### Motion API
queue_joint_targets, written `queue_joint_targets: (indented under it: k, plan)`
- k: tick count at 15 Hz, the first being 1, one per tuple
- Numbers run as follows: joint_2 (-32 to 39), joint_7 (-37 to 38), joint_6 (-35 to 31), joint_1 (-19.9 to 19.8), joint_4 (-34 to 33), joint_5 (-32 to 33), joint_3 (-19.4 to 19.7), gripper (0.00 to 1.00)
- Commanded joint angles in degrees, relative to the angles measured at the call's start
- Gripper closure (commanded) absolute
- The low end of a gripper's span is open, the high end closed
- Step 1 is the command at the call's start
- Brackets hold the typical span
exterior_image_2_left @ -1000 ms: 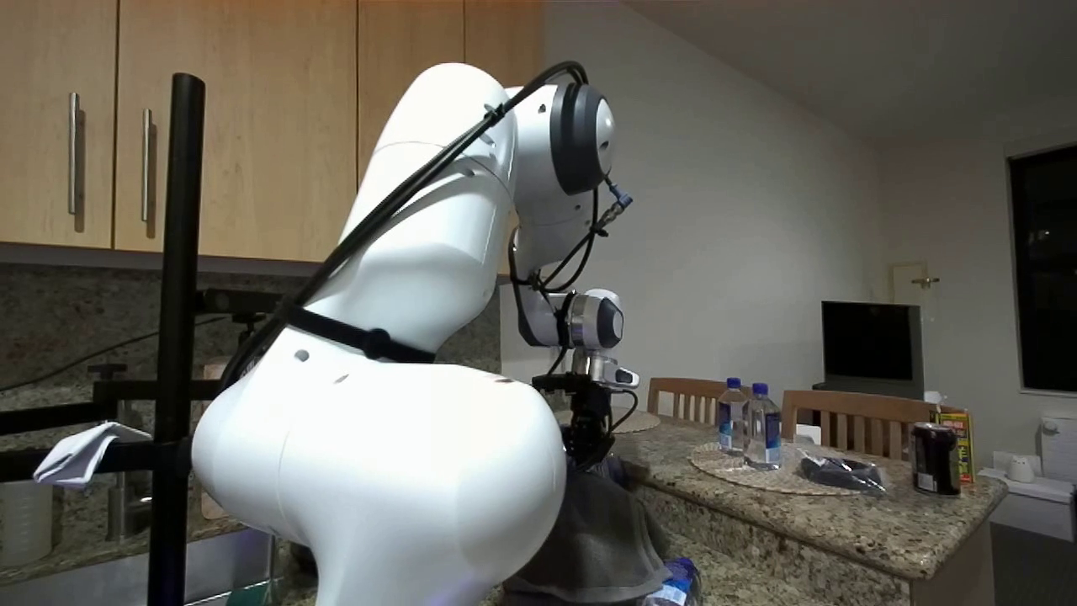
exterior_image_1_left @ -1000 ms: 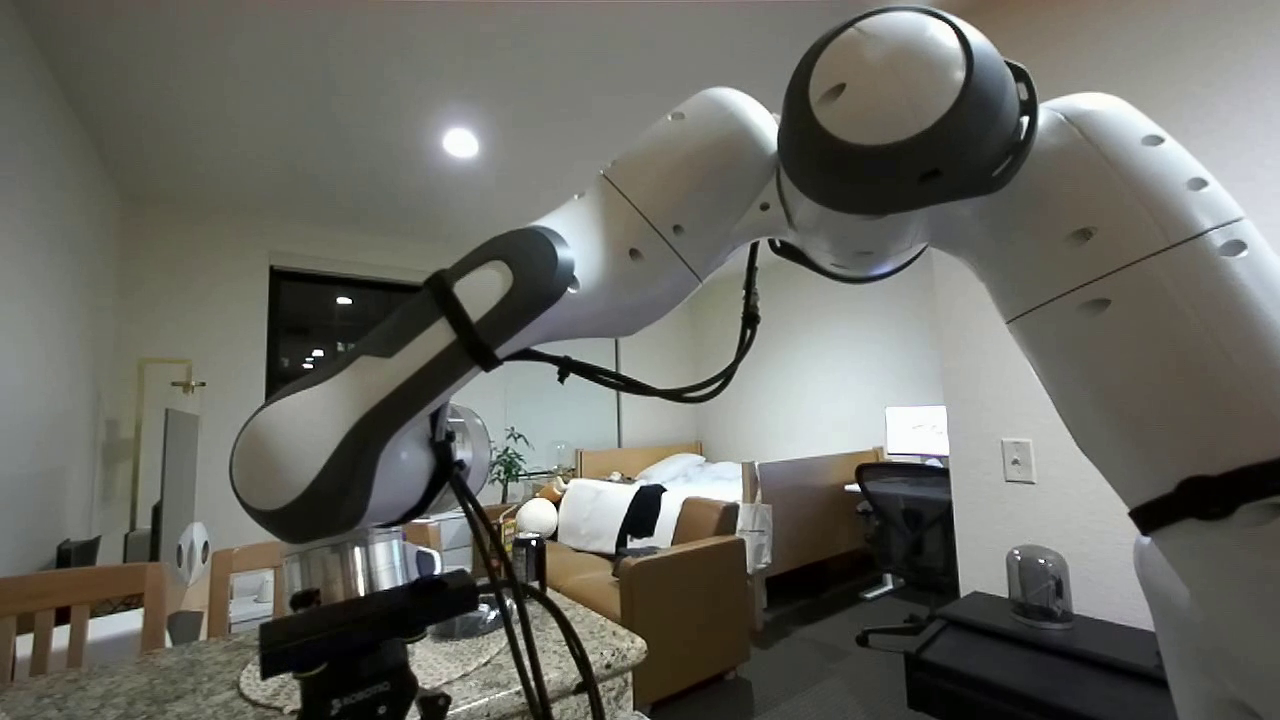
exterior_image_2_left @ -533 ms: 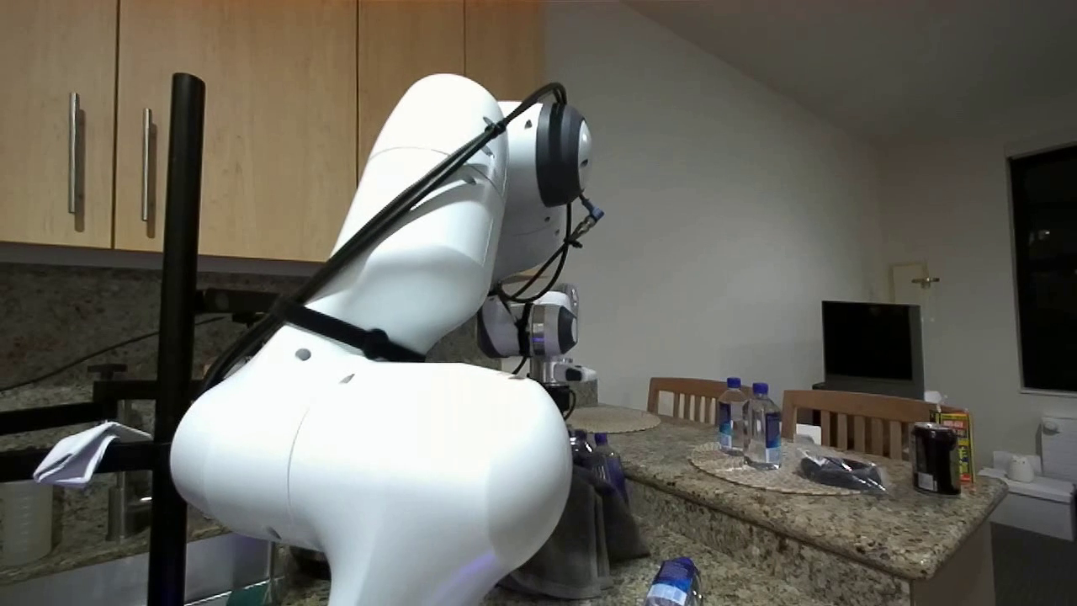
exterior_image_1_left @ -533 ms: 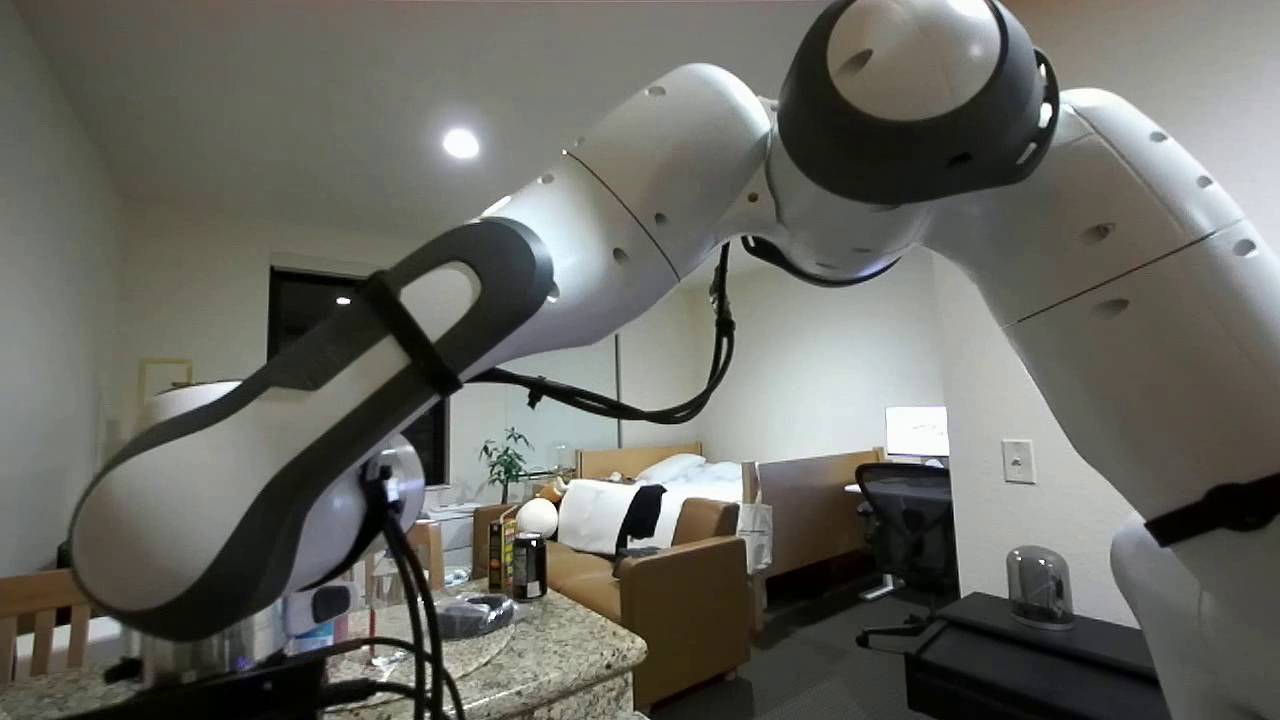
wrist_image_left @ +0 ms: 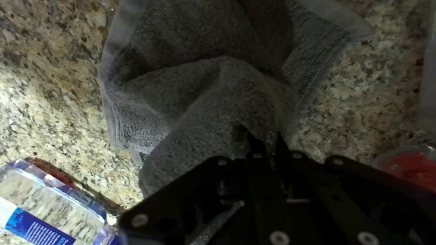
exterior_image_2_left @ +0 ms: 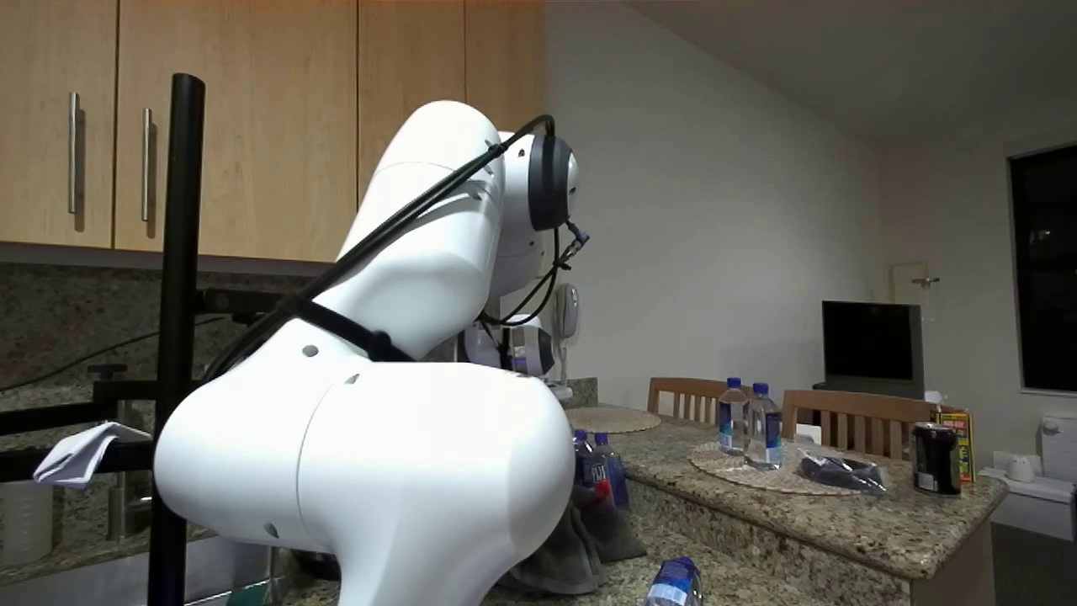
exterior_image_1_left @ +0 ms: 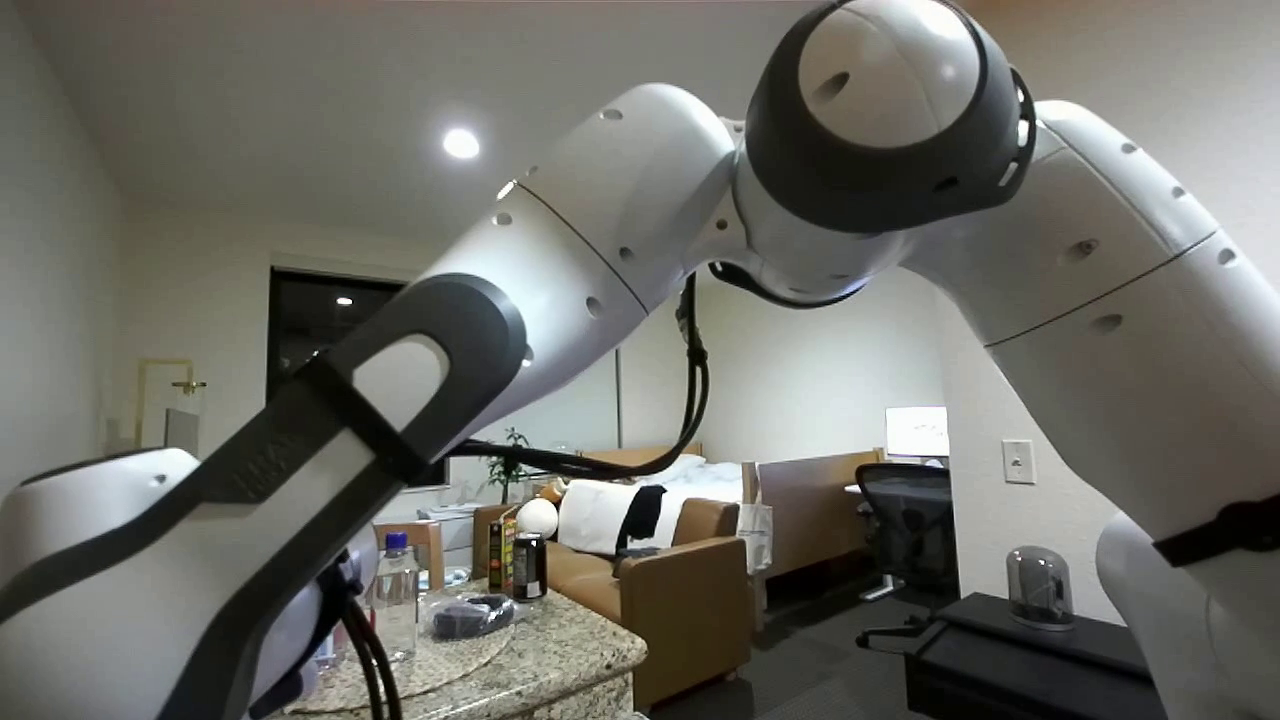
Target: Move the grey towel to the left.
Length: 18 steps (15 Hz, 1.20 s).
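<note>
Slippage looks the likeliest trouble: the tool (wrist_image_left: pixel 265 142), set narrow, seems to pinch only one fold of the grey towel (wrist_image_left: pixel 204 109), which lies crumpled on the granite worktop (wrist_image_left: pixel 37 112), so a brisk pull could lose it. Loose edges or a wide swing might also roll the lying bottle (wrist_image_left: pixel 54 204) nearby, or tip the upright bottles (exterior_image_2_left: pixel 618 481) that an exterior view shows just behind the towel.
</note>
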<state>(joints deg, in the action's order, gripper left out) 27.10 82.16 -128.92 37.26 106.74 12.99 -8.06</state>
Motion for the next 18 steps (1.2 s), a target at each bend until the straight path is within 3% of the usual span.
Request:
queue_joint_targets:
  k: [1,4,13,14,15,18]
  plan:
    - [-0.56,1.28,2.58,-0.36,0.79,0.46,0.21,0.92]
    - [-0.45,-1.08,2.82,-2.24,2.08,-1.26,-0.53,0.92]
    - [0.16,-13.05,-9.77,-9.64,11.94,-7.82,-4.51,0.92]
    - [0.18,-14.5,-10.04,-10.01,12.29,-8.69,-4.83,0.67]
    - [0.03,-15.59,-10.07,-10.17,12.5,-9.33,-4.98,0.66]
    - [-0.15,-17.87,-9.56,-10.26,12.64,-10.71,-5.19,0.49]
